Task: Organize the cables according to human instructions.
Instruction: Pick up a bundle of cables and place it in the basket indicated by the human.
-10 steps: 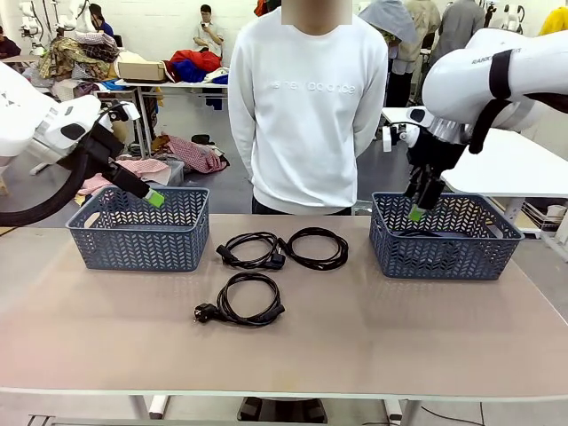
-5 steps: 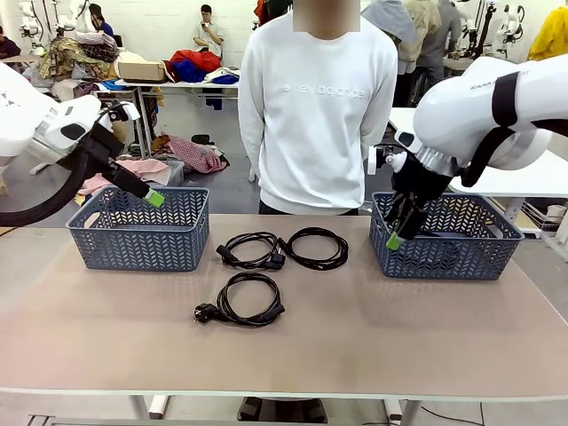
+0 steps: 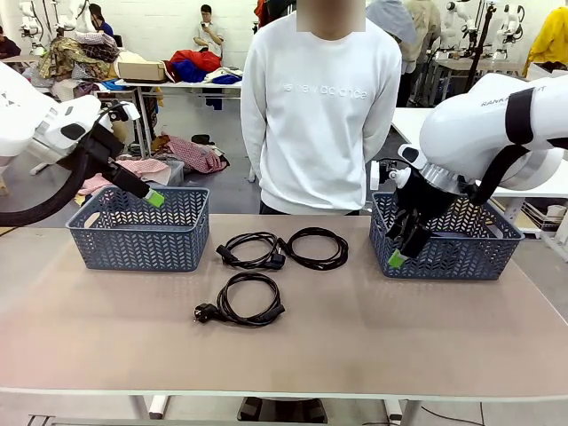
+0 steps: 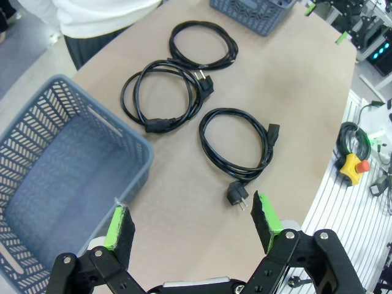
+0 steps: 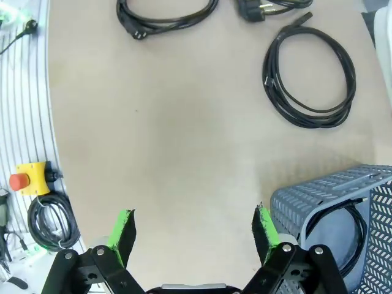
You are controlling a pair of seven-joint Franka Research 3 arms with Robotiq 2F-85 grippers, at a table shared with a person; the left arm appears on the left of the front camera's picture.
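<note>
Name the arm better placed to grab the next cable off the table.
Probably right: the right end effector, open, hangs low beside the right basket, close to the far-right cable. The left end effector hovers above the left basket.

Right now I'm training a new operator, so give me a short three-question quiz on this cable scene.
1. How many coiled power cords lie on the table, outside the baskets?
2. True or false: the right basket holds another one.
3. The right gripper is: A, open by that basket's near corner; B, shut on a plug; C, resting on the tabletop.

Key: 1. Three. 2. True. 3. A.
</note>
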